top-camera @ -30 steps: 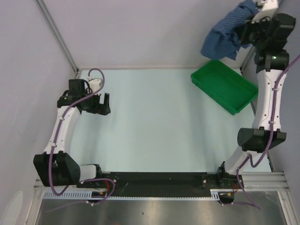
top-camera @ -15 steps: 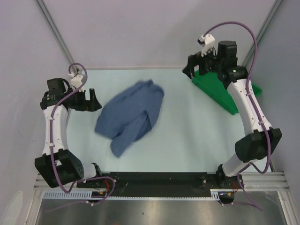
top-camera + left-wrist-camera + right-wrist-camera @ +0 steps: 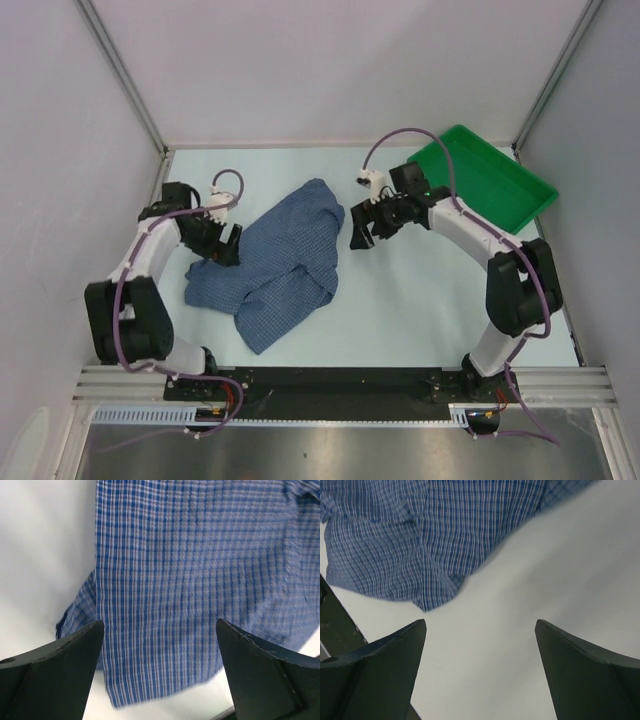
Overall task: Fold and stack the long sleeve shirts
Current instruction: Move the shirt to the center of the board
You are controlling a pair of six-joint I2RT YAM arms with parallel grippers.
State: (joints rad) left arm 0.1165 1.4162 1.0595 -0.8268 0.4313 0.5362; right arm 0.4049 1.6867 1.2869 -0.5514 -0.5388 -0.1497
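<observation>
Lying crumpled, shirt (image 3: pixel 282 258), sleeves indistinct

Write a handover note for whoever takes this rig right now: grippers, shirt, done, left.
Left gripper: open, holding nothing, over the left part of the crumpled blue checked cloth long-sleeve shirt.
Right gripper: open, holding nothing, over bare table just off the shirt's right edge.
Shirt: lies unfolded on the pale table, left of centre. The green plastic tray sits at the far right corner, apart from it.
Done: the shirt is on the table.
Left: spread it flat, fold it, stack it. Only one shirt is in view.
</observation>
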